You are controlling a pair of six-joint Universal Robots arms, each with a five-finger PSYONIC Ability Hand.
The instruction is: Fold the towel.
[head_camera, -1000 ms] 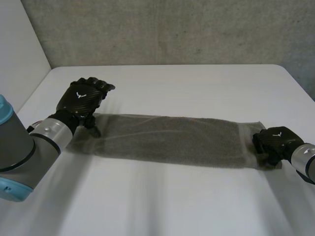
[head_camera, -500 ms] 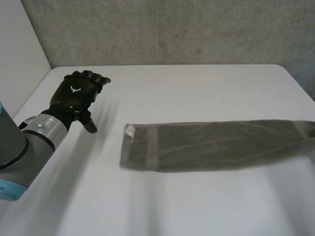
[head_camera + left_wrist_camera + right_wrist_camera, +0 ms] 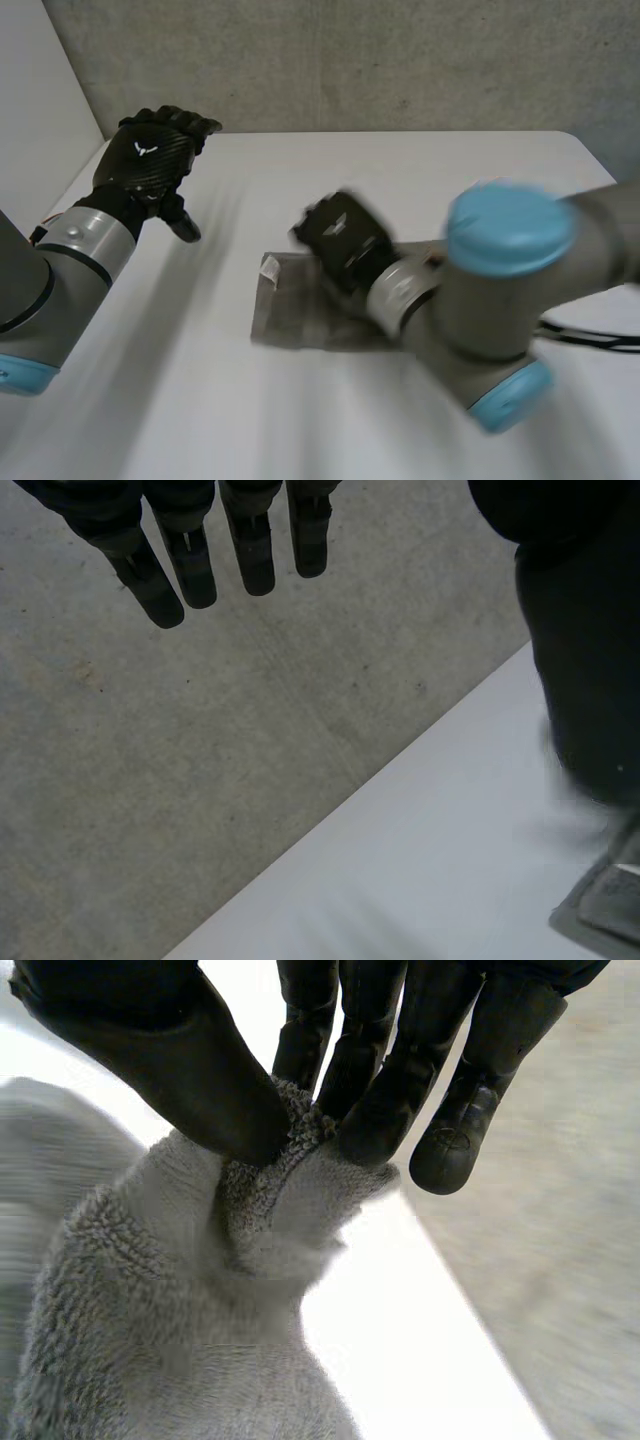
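Folding looks to be at its middle step, as I judge it. Nearest to me the right arm (image 3: 500, 290) reaches across the desk (image 3: 300, 430), and the right robot hand (image 3: 345, 245) hangs over the towel (image 3: 285, 315). Seen from its wrist, this robot hand (image 3: 170, 1050) has thumb and fingers closed on one bunched end of the towel (image 3: 180, 1340), pinching the cloth between them. The rest of the grey towel lies flat in the middle of the desk, with a small white label (image 3: 268, 270) at its left corner. Farther away the left robot hand (image 3: 150, 165) is raised above the far left corner of the desk, its fingers (image 3: 190, 565) straight and holding nothing. The next move, I think, calls for lowering the pinched end onto the lying end, with the edges matched, before the pinch is let go.
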